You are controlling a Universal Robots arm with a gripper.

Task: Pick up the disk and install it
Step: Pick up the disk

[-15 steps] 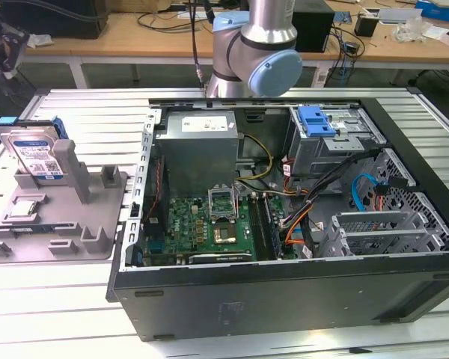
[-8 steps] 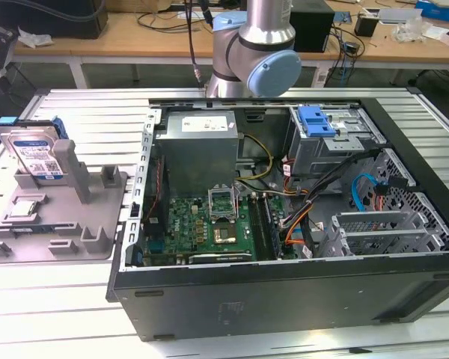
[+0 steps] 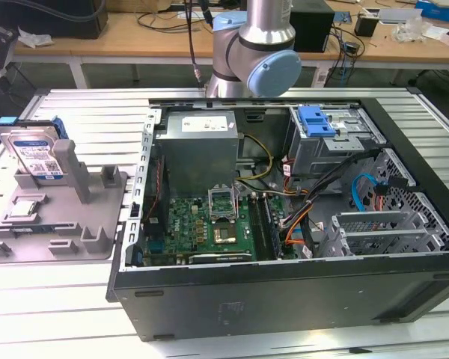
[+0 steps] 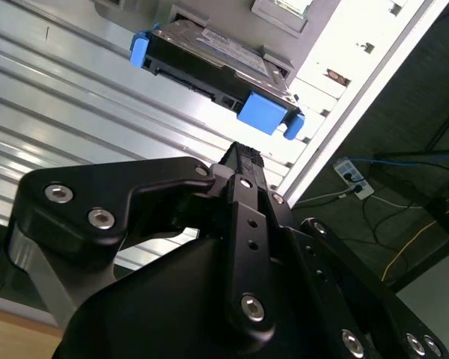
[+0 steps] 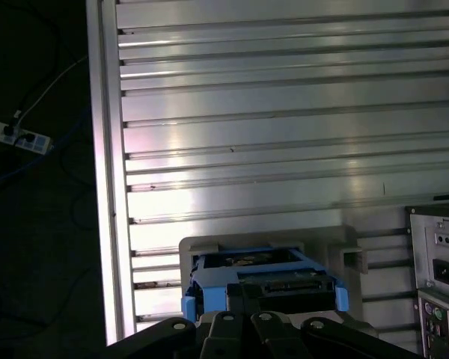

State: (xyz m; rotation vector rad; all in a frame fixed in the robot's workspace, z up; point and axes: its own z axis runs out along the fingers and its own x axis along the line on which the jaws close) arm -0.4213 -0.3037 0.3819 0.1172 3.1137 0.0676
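exterior view: disk (image 3: 36,153) is seen standing in the gray stand (image 3: 67,217), nine o'clock of the case (image 3: 284,299). pickup and installation are not yet done. gripper (image 4: 243,155) state cannot be told.

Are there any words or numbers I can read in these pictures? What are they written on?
No text here can be read.
White label on the disk: print and barcodes, too small to read.
Label on top of the power supply: lines of print, too small to read.
Small mark on the computer case wall: cannot be made out.
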